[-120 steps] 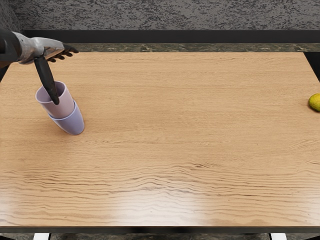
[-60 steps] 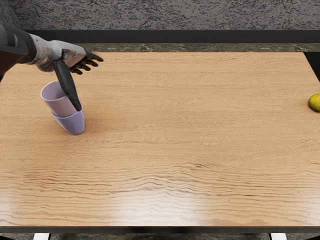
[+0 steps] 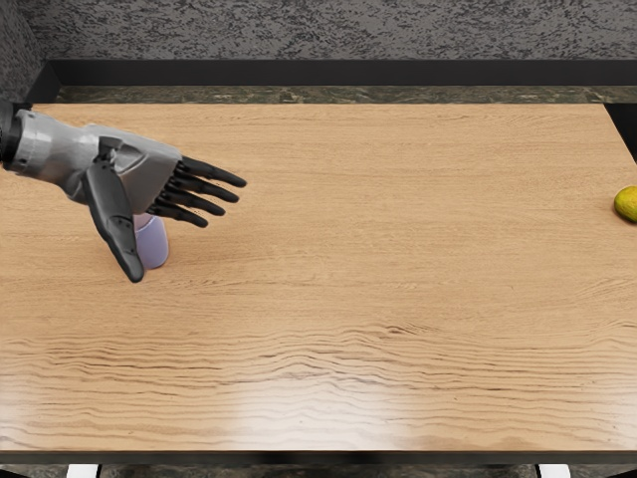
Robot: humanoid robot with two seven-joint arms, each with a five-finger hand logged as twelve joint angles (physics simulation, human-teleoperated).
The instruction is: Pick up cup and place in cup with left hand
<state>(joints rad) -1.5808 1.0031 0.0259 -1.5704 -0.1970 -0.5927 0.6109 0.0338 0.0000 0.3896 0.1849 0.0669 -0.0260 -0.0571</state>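
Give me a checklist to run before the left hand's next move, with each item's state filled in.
1. Left hand open and holding nothing: ok, fingers spread.
2. Both cups in plain sight: not ok, the hand hides much of them.
3. Pink cup fully seated in the purple cup: cannot tell, only a sliver of pink shows.
4. Hand free of contact with the cups: cannot tell.
5. Yellow fruit away from the hand: ok, at the right edge.

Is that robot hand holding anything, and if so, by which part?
Nothing is held: the left hand has its fingers spread and only blocks part of the view of the lavender cup.
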